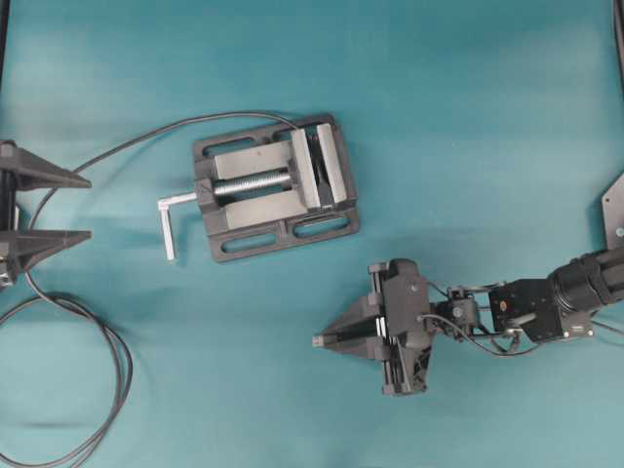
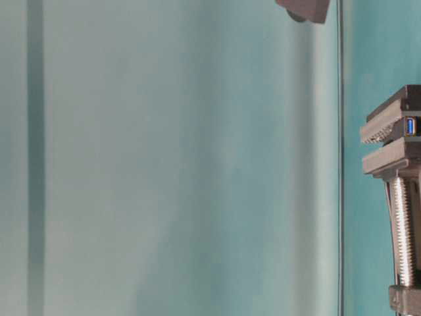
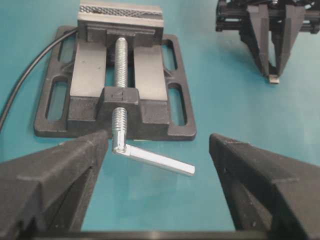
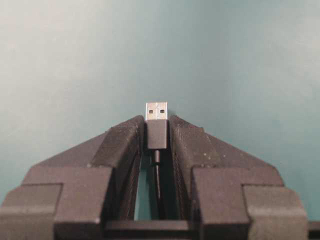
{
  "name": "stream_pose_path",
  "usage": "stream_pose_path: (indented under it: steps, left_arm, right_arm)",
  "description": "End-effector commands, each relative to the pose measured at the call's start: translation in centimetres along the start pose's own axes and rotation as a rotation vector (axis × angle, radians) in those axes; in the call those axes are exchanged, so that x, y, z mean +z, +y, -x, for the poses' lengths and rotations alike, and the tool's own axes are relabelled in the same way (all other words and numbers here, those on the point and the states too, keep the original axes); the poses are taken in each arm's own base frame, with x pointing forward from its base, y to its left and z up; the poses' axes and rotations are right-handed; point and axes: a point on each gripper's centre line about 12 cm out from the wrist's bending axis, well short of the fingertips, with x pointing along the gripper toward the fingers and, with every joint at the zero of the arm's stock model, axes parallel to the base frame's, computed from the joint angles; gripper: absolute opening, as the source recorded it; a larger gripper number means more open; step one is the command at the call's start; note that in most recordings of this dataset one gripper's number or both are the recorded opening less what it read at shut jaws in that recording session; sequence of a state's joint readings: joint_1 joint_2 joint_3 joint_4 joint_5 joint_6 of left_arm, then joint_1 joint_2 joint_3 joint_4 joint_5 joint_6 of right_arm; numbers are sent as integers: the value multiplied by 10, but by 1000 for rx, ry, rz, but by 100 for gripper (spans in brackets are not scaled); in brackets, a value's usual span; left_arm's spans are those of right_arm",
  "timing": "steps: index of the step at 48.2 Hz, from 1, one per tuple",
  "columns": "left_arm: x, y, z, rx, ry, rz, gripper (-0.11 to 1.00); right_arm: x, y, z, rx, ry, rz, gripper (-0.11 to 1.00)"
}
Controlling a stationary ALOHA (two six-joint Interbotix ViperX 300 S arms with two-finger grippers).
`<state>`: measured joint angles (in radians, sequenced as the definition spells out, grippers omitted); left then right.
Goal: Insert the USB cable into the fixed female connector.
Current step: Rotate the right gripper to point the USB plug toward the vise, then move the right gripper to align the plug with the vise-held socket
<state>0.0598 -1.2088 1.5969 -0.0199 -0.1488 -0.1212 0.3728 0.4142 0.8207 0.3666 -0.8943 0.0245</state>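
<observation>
My right gripper (image 1: 322, 341) hovers to the lower right of the grey vise (image 1: 275, 187) and points left. It is shut on the USB cable's dark plug (image 4: 156, 134), whose metal tip sticks out past the fingertips, while the thin cable (image 4: 156, 167) trails back between the fingers. The fixed female connector (image 2: 410, 126), a small socket with a blue inside, sits clamped between the vise jaws. My left gripper (image 1: 90, 208) stands wide open at the table's left edge, facing the vise's handle end with nothing between its fingers (image 3: 60, 170).
The vise's silver L-handle (image 3: 155, 160) juts toward the left gripper. A thicker black cable (image 1: 107, 370) runs from the vise's far side to the left and loops over the lower-left table. Teal tabletop lies between the right gripper and the vise.
</observation>
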Motion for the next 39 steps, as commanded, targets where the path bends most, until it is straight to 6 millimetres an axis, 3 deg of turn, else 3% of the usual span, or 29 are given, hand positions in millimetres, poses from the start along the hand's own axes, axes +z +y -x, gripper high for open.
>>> stream_pose_path:
  steps: [1,20,39]
  left_arm:
    - [3,0,-1,1,-3,17,99]
    - [3,0,-1,1,-3,16,99]
    - [3,0,-1,1,-3,16,99]
  right_arm:
    - [21,3,2,-19,-58,-32,20]
    - [32,-1,18,-272,-49,-127,20]
    - [36,-8,12,-621,-99,-196,20]
